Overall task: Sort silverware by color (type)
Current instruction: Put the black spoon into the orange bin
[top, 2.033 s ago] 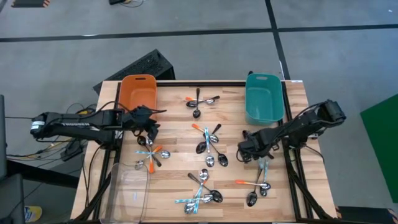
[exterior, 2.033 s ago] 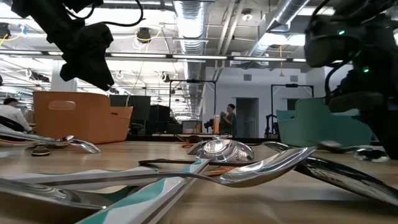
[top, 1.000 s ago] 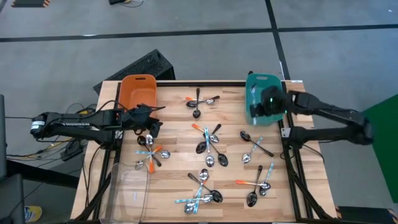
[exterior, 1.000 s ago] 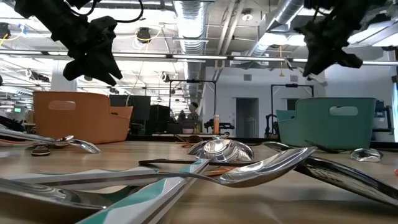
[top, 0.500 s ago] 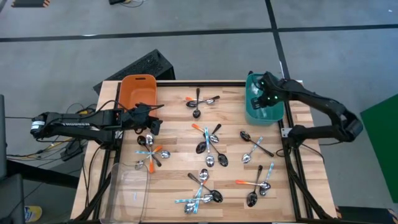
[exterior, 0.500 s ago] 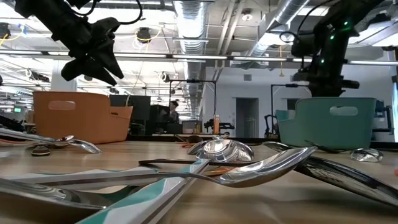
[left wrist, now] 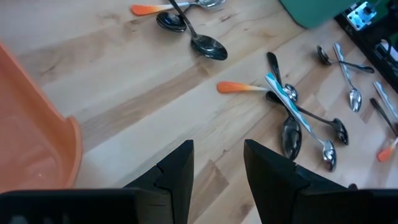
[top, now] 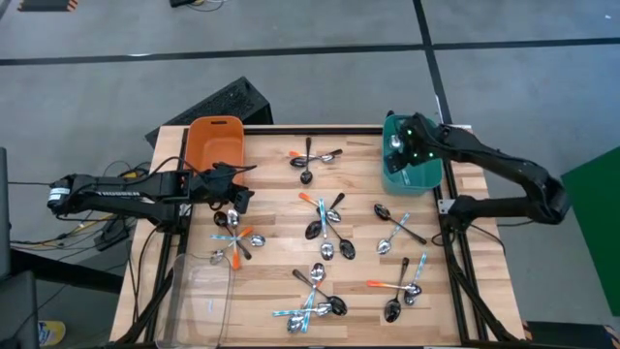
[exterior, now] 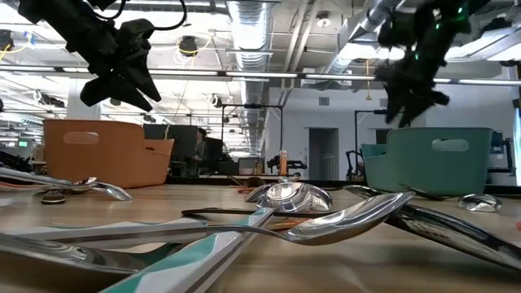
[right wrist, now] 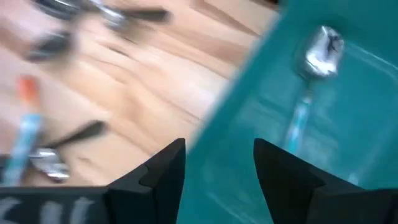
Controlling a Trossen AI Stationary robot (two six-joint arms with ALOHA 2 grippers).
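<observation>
Spoons with black, light-blue and orange handles [top: 237, 242] lie in small heaps on the wooden table [top: 271, 281], for instance at the centre [top: 325, 228] and near my left gripper. My right gripper [right wrist: 217, 168] hangs open over the teal bin [top: 412, 170]. One light-blue-handled spoon [right wrist: 311, 68] lies on that bin's floor, clear of the fingers. My left gripper [left wrist: 219, 168] is open and hovers above bare wood just right of the orange bin [top: 215, 143], with nothing between its fingers.
More spoon heaps lie at the far middle [top: 315, 160], right [top: 397, 228], near middle [top: 315, 296] and near right [top: 402, 291]. A clear bin [top: 203, 296] stands at the near left corner. Bare wood lies between the heaps.
My right gripper has moved up from over the spoons on the table to above the teal bin while its arm swung round. My left gripper has kept still.
</observation>
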